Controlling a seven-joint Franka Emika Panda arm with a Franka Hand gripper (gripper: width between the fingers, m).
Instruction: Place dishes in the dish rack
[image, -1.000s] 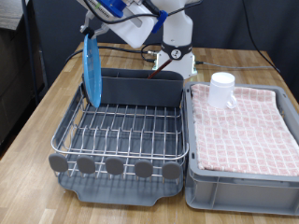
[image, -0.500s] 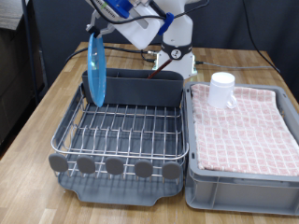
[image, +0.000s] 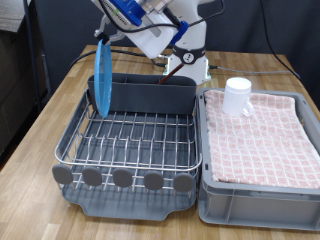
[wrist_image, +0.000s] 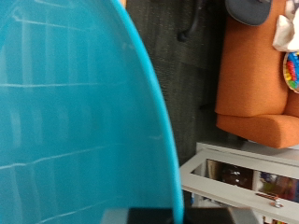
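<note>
My gripper (image: 107, 33) is shut on the top edge of the round bright-blue plate (image: 101, 76). It holds the plate upright and nearly edge-on over the rear left corner of the dish rack (image: 130, 150). The plate's lower edge is down among the wires beside the grey utensil trough (image: 150, 93). In the wrist view the plate (wrist_image: 75, 121) fills most of the picture. The small white cup (image: 238, 95) stands on the pink checked cloth at the exterior view's right. The wooden spoon sticks up from the utensil trough.
A grey tub (image: 262, 190) lined with pink checked cloth (image: 265, 135) sits right of the rack. Both stand on a wooden table (image: 40, 130). The robot's base (image: 190, 55) stands behind the rack. Round grey tabs (image: 122, 178) line the rack's front.
The plate has turned more edge-on to the exterior camera and shifted slightly right. The hand above it has tilted and moved sideways a little. The cup has not moved.
</note>
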